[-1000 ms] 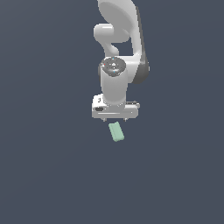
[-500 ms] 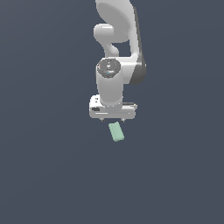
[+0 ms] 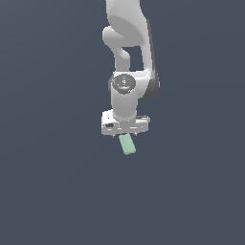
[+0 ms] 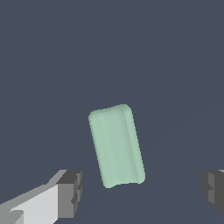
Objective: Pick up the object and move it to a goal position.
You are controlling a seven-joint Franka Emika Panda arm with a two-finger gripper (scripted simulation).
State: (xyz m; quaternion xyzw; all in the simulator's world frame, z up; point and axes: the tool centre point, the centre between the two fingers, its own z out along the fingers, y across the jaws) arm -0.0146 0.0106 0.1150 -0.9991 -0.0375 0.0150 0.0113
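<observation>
The object, a small pale mint-green block (image 3: 127,144) with rounded edges, lies on the dark grey floor just below the white hand in the exterior view. My gripper (image 3: 125,135) hangs straight over it, open and empty. In the wrist view the block (image 4: 116,145) lies a little tilted between my two spread fingers, with one dark pad (image 4: 71,193) on one side and the other pad (image 4: 213,189) far off on the other. Neither pad touches the block. The gripper (image 4: 142,190) is much wider open than the block.
The white arm (image 3: 129,57) rises from the hand to the top of the exterior view. A plain dark grey surface (image 3: 52,182) lies all around the block.
The hand has come down a little toward the block. The block has not moved and the fingers stay open.
</observation>
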